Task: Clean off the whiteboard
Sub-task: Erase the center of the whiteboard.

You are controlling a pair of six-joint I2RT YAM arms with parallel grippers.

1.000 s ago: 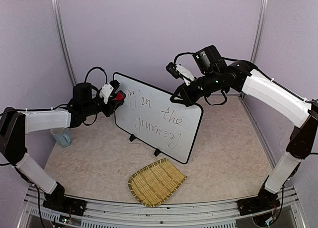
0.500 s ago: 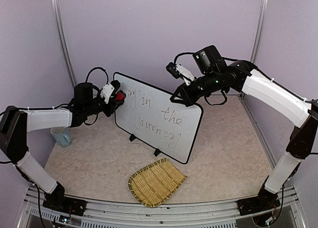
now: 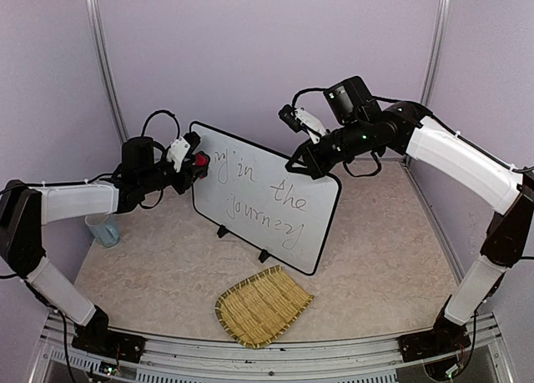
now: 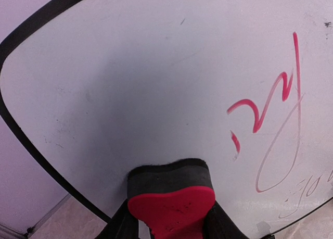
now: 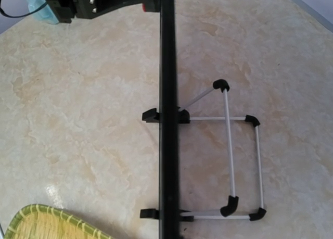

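Observation:
The whiteboard stands upright on its black feet and bears handwriting, "in the journey". My left gripper holds a red and black eraser at the board's upper left corner. In the left wrist view the eraser has its black felt against the white surface, left of red strokes. My right gripper is shut on the board's top edge near the right corner. Its wrist view looks down along the black rim; its fingers are hidden.
A woven straw mat lies in front of the board and shows in the right wrist view. A wire stand props the board from behind. A pale blue cup stands at the left wall.
My left gripper with the eraser has shifted only very slightly at the board's upper left corner. The right arm and the writing look unchanged.

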